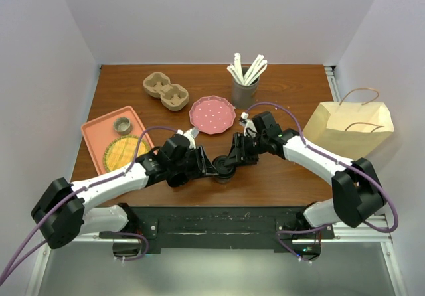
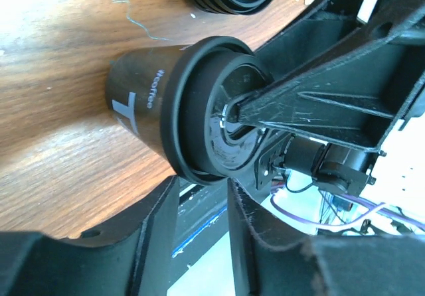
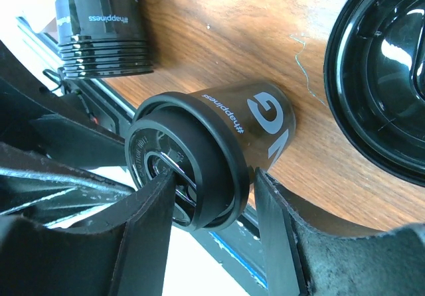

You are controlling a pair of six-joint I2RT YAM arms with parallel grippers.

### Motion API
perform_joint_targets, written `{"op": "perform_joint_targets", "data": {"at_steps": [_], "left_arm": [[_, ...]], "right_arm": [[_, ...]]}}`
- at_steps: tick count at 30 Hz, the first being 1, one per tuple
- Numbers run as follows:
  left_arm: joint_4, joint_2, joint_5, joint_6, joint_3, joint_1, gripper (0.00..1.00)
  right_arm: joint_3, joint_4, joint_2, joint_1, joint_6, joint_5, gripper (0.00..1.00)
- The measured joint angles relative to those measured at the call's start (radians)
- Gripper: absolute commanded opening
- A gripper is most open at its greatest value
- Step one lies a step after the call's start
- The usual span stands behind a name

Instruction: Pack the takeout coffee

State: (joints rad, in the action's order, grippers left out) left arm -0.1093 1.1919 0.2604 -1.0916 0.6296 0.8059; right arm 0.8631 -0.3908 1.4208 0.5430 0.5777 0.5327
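Note:
A black takeout coffee cup (image 1: 224, 172) with a black lid stands near the table's front edge, between both arms. The left wrist view shows its side print (image 2: 139, 107) and lid (image 2: 199, 110). My left gripper (image 2: 201, 188) has its tips closing on the lid's rim, one on the cup side and one on the top face. My right gripper (image 3: 207, 188) grips the same lid (image 3: 199, 150) from the opposite side, one finger across the top and one under the rim by the cup wall (image 3: 265, 127). A tan paper bag (image 1: 348, 127) lies at the right.
A cardboard cup carrier (image 1: 166, 90) sits at the back left. A pink plate (image 1: 212, 115) and a grey holder of white sticks (image 1: 246, 77) are behind the arms. An orange tray (image 1: 99, 131) is at the left. Stacked black cups (image 3: 99, 24) and lids (image 3: 378, 77) are close by.

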Motion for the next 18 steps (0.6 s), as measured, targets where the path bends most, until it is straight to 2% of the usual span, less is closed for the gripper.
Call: {"op": "perform_joint_targets", "data": {"at_steps": [11, 16, 18], "left_arm": [[0.024, 0.008, -0.026, -0.040, -0.021, 0.014, 0.36], [0.047, 0.035, -0.024, -0.051, -0.021, 0.016, 0.26], [0.051, 0.039, -0.023, -0.057, -0.022, 0.020, 0.25]], "right_arm": [[-0.005, 0.021, -0.001, 0.000, 0.029, -0.010, 0.51], [-0.013, 0.041, -0.001, -0.001, 0.033, -0.015, 0.50], [-0.019, 0.049, -0.004, -0.002, 0.033, -0.016, 0.50]]}}
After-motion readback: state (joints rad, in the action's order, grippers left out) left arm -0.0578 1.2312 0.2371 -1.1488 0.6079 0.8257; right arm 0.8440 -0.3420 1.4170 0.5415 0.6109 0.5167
